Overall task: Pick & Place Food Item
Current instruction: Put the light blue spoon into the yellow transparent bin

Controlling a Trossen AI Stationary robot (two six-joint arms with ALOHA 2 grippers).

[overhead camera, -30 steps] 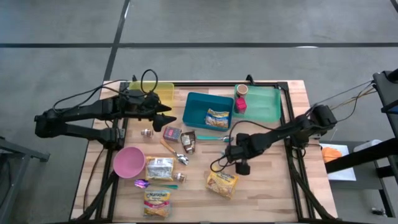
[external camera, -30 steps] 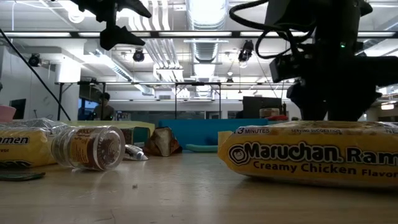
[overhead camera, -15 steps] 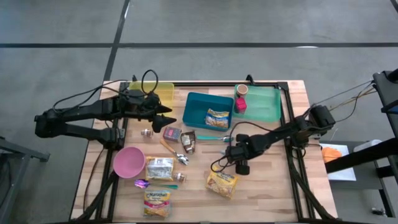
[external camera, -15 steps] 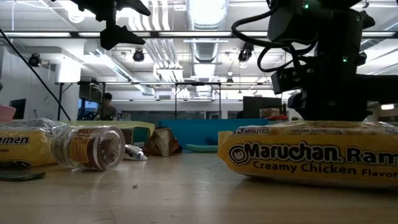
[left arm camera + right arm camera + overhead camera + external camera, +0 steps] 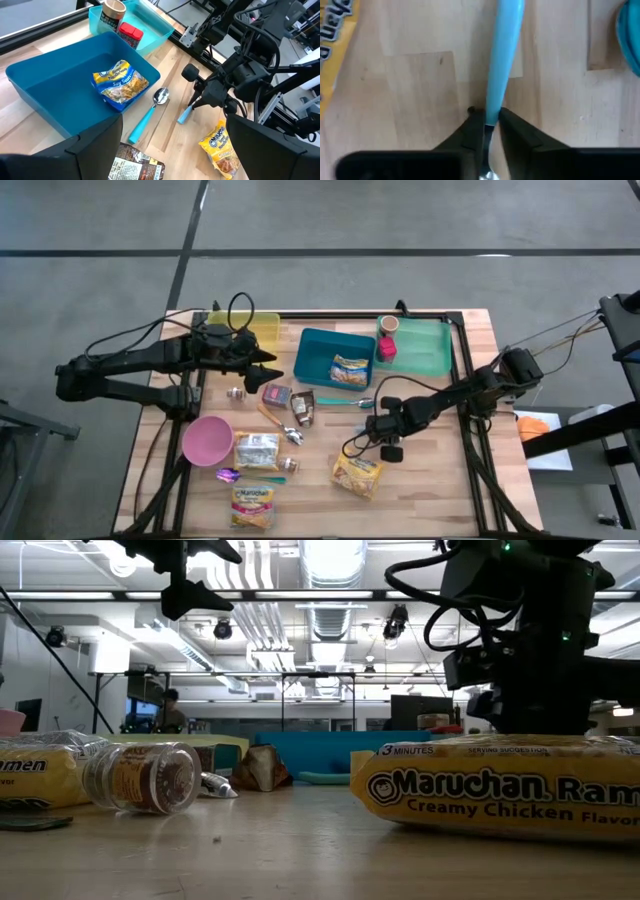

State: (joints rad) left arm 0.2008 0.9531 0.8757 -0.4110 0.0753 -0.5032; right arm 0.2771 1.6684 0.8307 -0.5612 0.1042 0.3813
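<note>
Near edge: a Maruchan ramen packet [image 5: 357, 475] lies flat on the bench [image 5: 430, 480], right of the middle, with nothing touching it.
Right gripper [image 5: 489, 116]: low over the middle of the bench, just beyond that packet; its jaws are pinched around the middle of a blue-handled utensil [image 5: 502, 50], which lies flat on the wood.
Held thing: a utensil and not food, so the grip does not match the task as worded.
Food items: mostly loose on the bench; besides the near packet, one ramen pack [image 5: 350, 370] already sits inside the blue bin [image 5: 310, 345] toward the far edge.
Left gripper [image 5: 270, 362]: hangs above the far-left part of the bench, jaws spread wide and holding nothing; it waits.
Step in hand: likely the grasp itself, with the handle clamped and not yet raised.
Next move: probably a straight lift. The thin utensil is held near its middle, so either end may droop or swing; a slow rise that clears the second spoon [image 5: 161, 96] lying close by would be prudent.
Risk: the handle could twist in the narrow pinch.
</note>
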